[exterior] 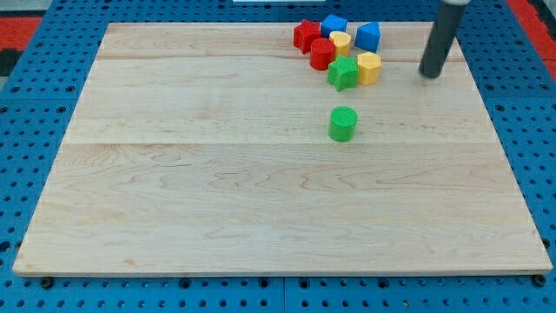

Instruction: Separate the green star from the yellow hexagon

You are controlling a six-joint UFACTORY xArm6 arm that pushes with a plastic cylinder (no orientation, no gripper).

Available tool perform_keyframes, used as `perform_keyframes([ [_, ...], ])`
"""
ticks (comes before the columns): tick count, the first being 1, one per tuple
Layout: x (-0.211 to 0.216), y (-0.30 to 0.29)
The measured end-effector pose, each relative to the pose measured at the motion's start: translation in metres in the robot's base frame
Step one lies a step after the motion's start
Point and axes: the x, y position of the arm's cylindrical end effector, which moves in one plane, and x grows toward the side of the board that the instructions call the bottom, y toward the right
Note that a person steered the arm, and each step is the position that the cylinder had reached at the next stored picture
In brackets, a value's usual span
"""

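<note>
— Right, where is my tip (pixel 431 75) at this moment?

— Upper right of the frame, resting on the wooden board (pixel 217 200), apart from every block. It stands to the right of the cluster, with bare wood between it and the nearest piece.

— And the claw: apart, together, clamped?

— There is none to report; the arm ends in a plain dark rod, and it touches nothing.

— The two task blocks?

— The green star (pixel 342 74) sits at the lower edge of the cluster near the top of the frame, and the yellow hexagon (pixel 369 67) is pressed against its right side. They are touching.

— What else is in that cluster?

— A red cylinder (pixel 321 53) just upper left of the star, a red star-like block (pixel 306 35) beyond it, a smaller yellow block (pixel 340 42) behind the green star, and two blue blocks, one (pixel 334 25) at the top and another (pixel 367 36) above the hexagon.

— Anything apart from the group?

— A green cylinder (pixel 342 123) stands alone below the green star, nearer the middle of the board.
</note>
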Motion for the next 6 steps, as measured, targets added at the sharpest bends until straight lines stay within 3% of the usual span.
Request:
perform_keyframes([
  [2,0.019,-0.089],
  [4,-0.034,-0.099],
  [6,0.023,-0.156],
])
